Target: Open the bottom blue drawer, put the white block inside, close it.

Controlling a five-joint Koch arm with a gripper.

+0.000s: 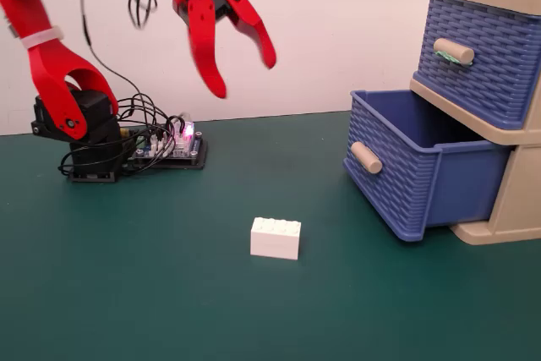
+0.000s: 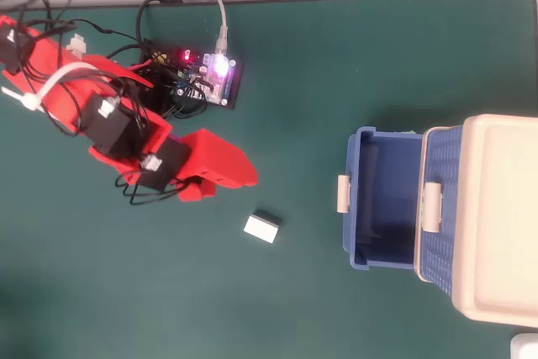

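Where the fixed view faces a white wall, the green tabletop (image 1: 127,293) carries the white block (image 1: 275,238) near its middle; the red tool (image 1: 245,73) hangs above it, jaws spread, empty. Overhead view: block (image 2: 262,228) just beside the tool (image 2: 227,178); bottom blue drawer (image 2: 378,199) open toward the left.

In the fixed view my gripper (image 1: 245,73) hangs above the mat (image 1: 127,293), jaws spread — the white block (image 1: 275,238) lies below, right of my base. Farther right, the bottom blue drawer (image 1: 397,183) juts out beneath the upper drawer (image 1: 473,61).
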